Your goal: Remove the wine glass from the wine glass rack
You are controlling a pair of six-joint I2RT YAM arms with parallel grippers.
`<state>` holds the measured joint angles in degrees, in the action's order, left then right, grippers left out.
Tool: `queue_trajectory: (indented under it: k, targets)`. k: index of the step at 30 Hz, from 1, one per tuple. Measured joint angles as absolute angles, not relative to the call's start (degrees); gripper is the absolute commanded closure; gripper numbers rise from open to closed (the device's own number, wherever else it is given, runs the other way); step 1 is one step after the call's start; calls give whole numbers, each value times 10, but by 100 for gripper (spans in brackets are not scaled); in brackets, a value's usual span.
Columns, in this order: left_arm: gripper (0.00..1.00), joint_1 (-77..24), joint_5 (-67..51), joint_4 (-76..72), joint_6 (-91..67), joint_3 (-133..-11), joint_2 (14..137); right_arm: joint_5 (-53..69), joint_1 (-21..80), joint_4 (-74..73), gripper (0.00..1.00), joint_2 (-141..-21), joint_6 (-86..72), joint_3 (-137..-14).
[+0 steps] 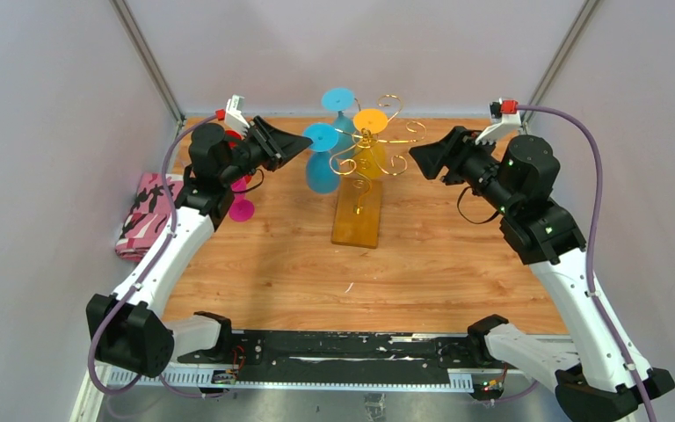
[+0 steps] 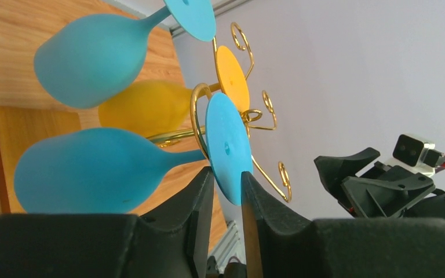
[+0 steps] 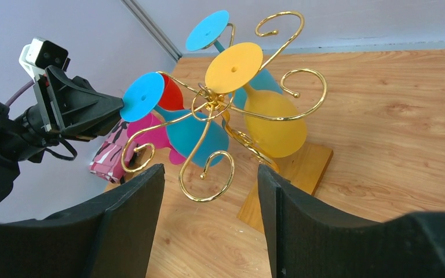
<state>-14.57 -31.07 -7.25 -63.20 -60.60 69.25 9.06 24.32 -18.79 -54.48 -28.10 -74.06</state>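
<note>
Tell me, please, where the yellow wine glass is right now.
The yellow wine glass hangs upside down on the wine glass rack in the top view, just right of the nearer blue glass.

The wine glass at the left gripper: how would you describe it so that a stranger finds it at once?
On the wooden table stands a gold wire rack with three glasses hanging upside down. Two are blue; the wanted blue glass hangs nearest the left gripper, its round foot between the fingers.
</note>
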Motion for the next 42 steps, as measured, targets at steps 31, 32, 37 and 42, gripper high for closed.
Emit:
queue_trajectory:
  k: [31, 32, 37, 42]
  targets:
    - [100, -145, -323, -73, -705, -606, 692, 107, 240, -171, 36, -545, -302, -717]
    - [100, -145, -323, -73, -715, -606, 692, 108, 240, -171, 36, -545, -302, -717]
    - [100, -145, -321, -72, -765, -606, 691, 113, 239, -171, 36, -545, -303, -717]
    - [100, -144, -308, -51, -796, -607, 680, 117, 239, -171, 36, -548, -305, -717]
